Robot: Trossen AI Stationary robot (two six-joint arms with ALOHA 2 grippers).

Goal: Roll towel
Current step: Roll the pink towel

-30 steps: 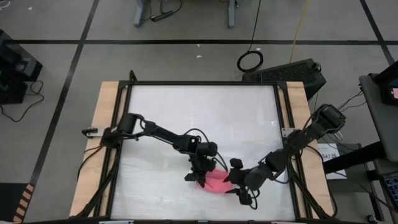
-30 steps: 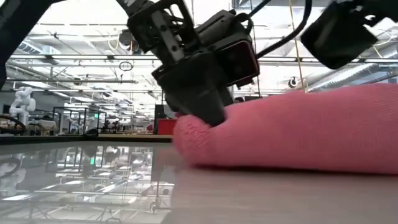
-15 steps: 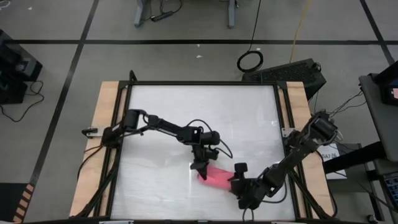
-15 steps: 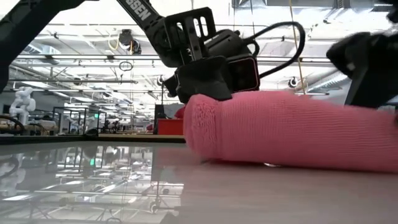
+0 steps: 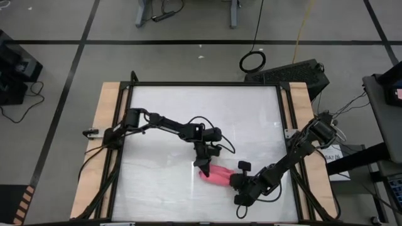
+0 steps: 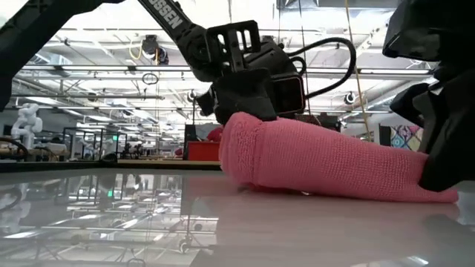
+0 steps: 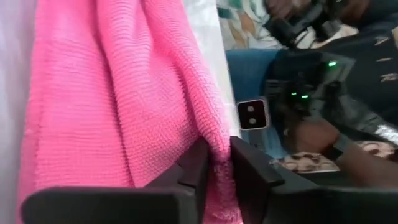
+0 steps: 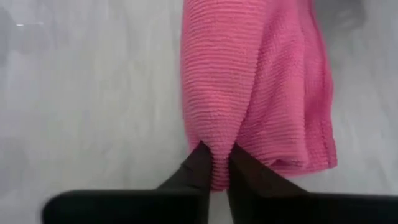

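Note:
The pink towel (image 5: 217, 174) lies as a short roll on the white table top (image 5: 188, 113), near the front edge and right of centre. In the low view the towel (image 6: 334, 163) rests along its length on the table. My left gripper (image 5: 203, 168) is at the roll's left end and is shut on it. My right gripper (image 5: 235, 182) is at the roll's right end and is shut on it too. My left gripper pinches a fold at the towel's left end (image 7: 214, 149) between its two fingers (image 7: 198, 167), coming down at a slant from the far side. The roll stays on the table. My right gripper pinches the edge of the towel's right end (image 8: 217, 158) between its two fingers (image 8: 194, 167), coming low from the table's right and near side. That end (image 6: 434, 189) rests on the table.
Wooden side rails (image 5: 105, 144) and a black frame border the white top. The far half of the table (image 5: 207, 107) is bare. Both arms reach in low over the front half, their cables looping close to the towel.
The towel has gone from a bulky lump to a narrower roll and has shifted a little toward the far edge. My left gripper has moved the same way, staying at the roll's left end. My right gripper has come down at the roll's right end.

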